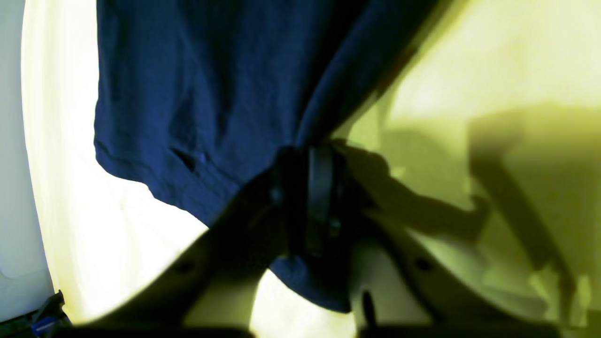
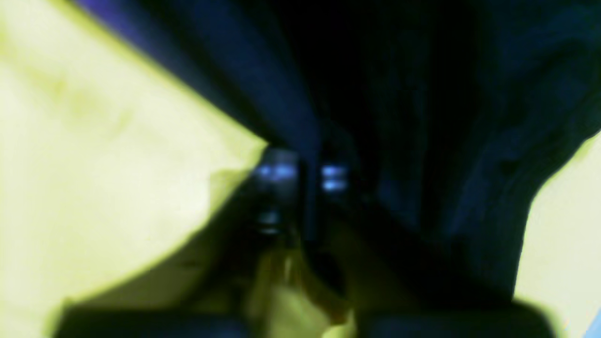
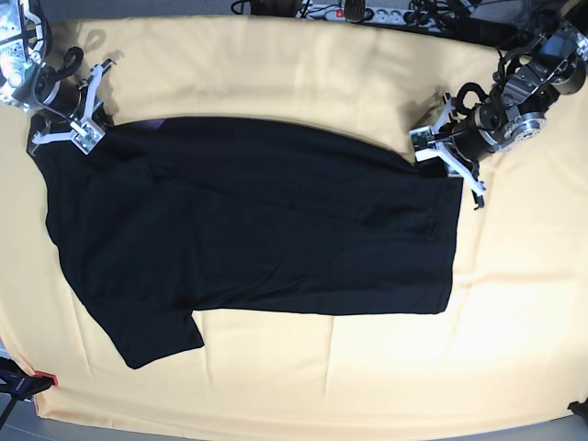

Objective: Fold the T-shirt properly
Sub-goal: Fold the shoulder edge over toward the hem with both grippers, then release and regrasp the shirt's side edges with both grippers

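T-shirt (image 3: 266, 220) far corners are clamped by the left gripper (image 3: 447, 156) and right gripper (image 3: 72, 129); a level, matched pull toward the near hem is called for.

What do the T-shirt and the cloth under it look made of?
T-shirt: soft matte knit, probably cotton; it creases and drapes limply, with a stitched hem in the left wrist view. Pale yellow cloth: thin woven fabric, matte, lightly wrinkled; fibre unclear.
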